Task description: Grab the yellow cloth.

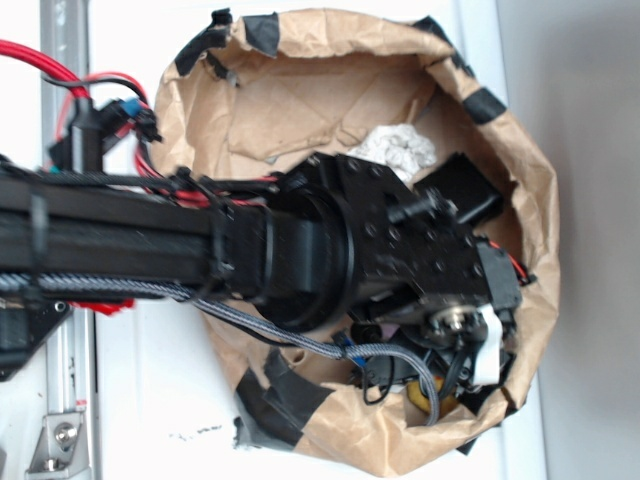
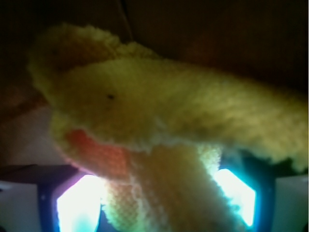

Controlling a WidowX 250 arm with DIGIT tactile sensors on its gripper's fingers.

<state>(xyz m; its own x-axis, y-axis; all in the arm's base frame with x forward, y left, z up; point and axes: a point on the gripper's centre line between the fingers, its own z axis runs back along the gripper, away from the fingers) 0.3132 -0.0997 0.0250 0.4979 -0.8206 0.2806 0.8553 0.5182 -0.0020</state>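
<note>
1 yellow cloth point(image 2: 169, 121) fills wrist view | 1 paper wad point(image 1: 397, 150) in 1 brown bag point(image 1: 300, 90) | pincer point(image 1: 440, 385) grip: cannot tell

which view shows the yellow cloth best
The wrist view. The yellow cloth fills most of that frame, close enough to show its fuzzy weave, though blurred. In the exterior view the robot arm reaching into the brown paper bag hides nearly all of it; only a small yellow patch shows near the bag's lower edge.
</note>
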